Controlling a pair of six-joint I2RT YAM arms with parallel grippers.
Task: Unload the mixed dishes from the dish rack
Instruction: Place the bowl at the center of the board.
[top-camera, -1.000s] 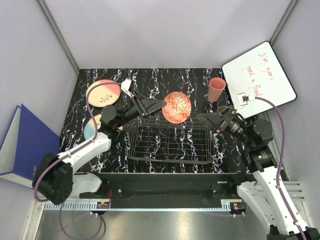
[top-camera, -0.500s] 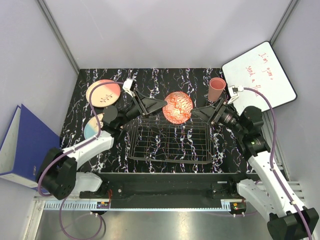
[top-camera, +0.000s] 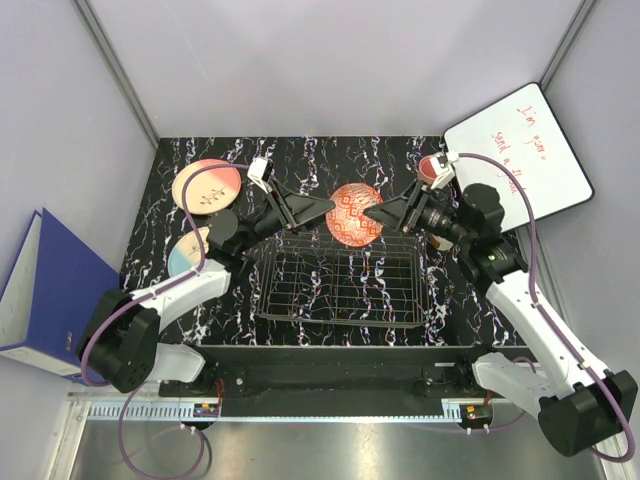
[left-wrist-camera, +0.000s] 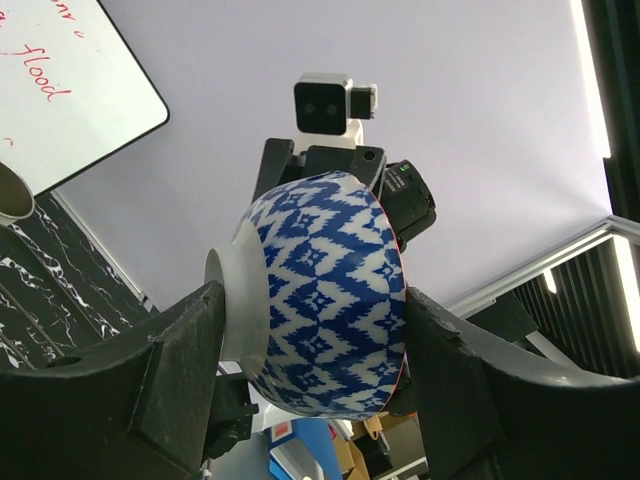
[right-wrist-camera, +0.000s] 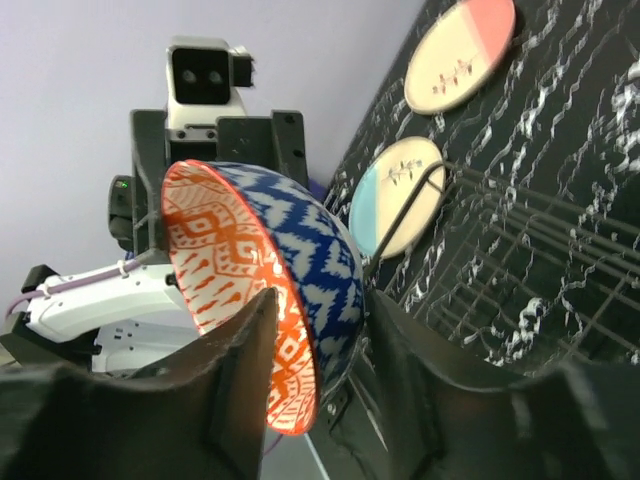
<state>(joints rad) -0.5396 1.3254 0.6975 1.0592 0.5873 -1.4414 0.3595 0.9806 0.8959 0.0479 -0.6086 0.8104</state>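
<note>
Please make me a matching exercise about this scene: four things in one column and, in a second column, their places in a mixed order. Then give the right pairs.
Things
1. bowl
2. pink and cream plate
3. blue and cream plate
4. pink cup

Places
a. flat at the far left corner of the table
b. at the far right of the table
c. in the air, between the left pincer and the right pincer
d. flat, left of the dish rack

Pairs: 1-c, 2-a, 3-d, 4-b
</note>
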